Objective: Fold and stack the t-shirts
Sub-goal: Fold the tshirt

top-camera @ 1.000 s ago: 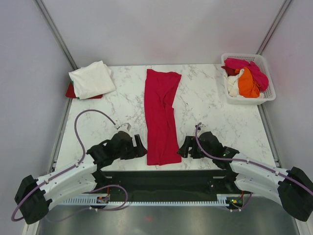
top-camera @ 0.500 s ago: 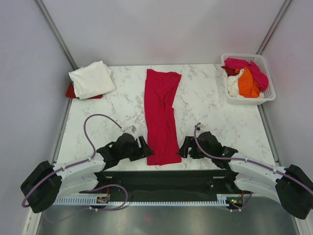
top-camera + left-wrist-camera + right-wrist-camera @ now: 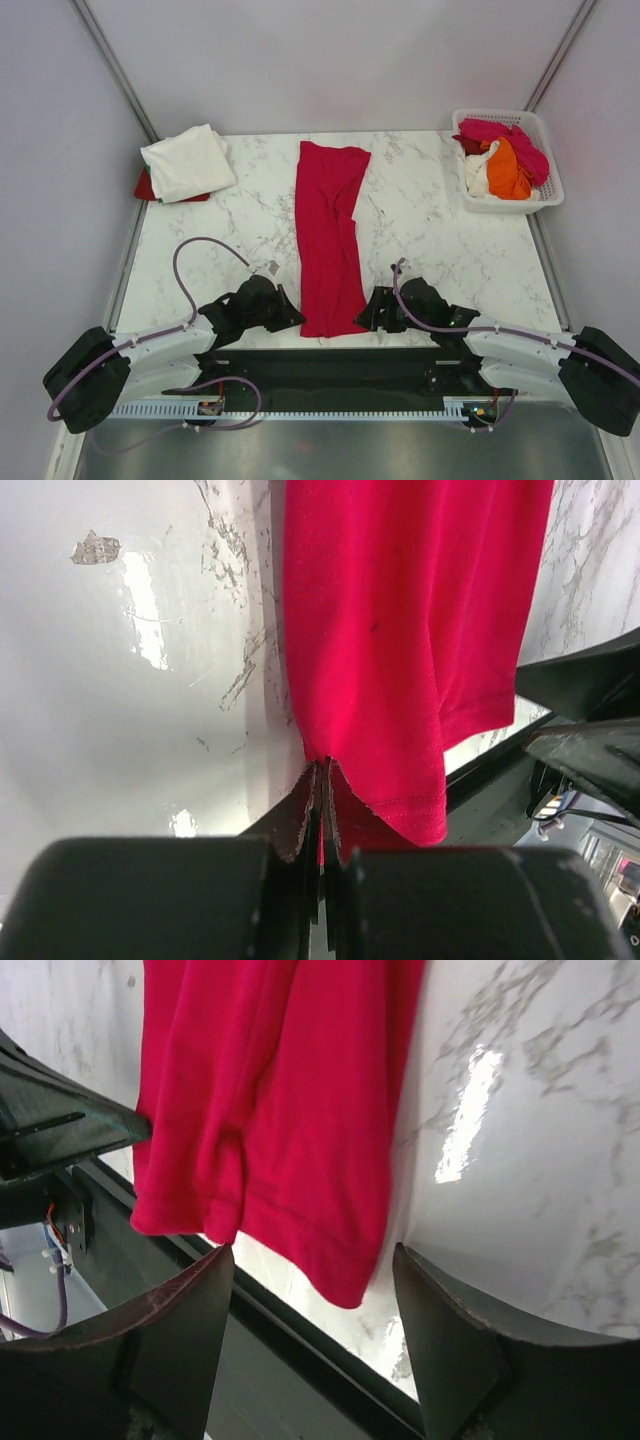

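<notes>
- The crimson t-shirt (image 3: 330,240) lies in a long narrow strip down the middle of the marble table (image 3: 430,215), its hem at the near edge.
- The left pincer (image 3: 290,312) is pinched closed on the near left corner of that hem; the wrist view shows red cloth between its fingers (image 3: 300,815).
- The right pincer (image 3: 310,1260) stands wide open just beside the near right corner, its fingers apart, the hem between them and ungripped.
- A folded cream t-shirt (image 3: 188,162) rests at the far left, on a dark red cloth (image 3: 145,187).
- The white basket (image 3: 548,195) at the far right holds a pink shirt (image 3: 500,132), an orange shirt (image 3: 508,170) and a white shirt (image 3: 476,175).
</notes>
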You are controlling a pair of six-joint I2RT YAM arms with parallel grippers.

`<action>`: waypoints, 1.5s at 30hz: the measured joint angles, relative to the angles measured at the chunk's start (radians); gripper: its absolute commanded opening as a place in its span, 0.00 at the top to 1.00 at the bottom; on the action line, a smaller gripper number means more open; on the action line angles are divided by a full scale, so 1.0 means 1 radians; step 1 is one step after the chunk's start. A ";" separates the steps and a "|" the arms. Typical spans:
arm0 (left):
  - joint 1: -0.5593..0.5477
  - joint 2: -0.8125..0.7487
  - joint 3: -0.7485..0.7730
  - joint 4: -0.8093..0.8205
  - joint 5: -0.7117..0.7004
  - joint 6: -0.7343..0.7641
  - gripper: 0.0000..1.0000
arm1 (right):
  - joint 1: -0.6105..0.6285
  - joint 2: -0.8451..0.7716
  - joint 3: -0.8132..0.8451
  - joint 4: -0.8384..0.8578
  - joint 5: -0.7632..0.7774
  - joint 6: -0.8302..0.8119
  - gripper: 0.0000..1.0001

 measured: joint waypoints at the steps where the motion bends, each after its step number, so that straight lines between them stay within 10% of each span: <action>1: 0.000 0.000 0.000 0.000 0.000 0.000 0.98 | 0.020 0.016 0.000 0.014 0.002 0.012 0.40; 8: 0.000 -0.053 0.000 -0.026 0.001 -0.001 0.98 | 0.088 0.123 0.008 0.039 0.026 0.050 1.00; 29: -0.008 -0.316 0.220 -0.615 -0.046 -0.053 0.98 | 0.272 -0.180 0.138 -0.372 0.160 0.180 1.00; 45: 0.224 0.197 0.761 -0.792 -0.044 0.204 0.98 | 0.031 0.229 0.674 -0.522 0.319 -0.057 1.00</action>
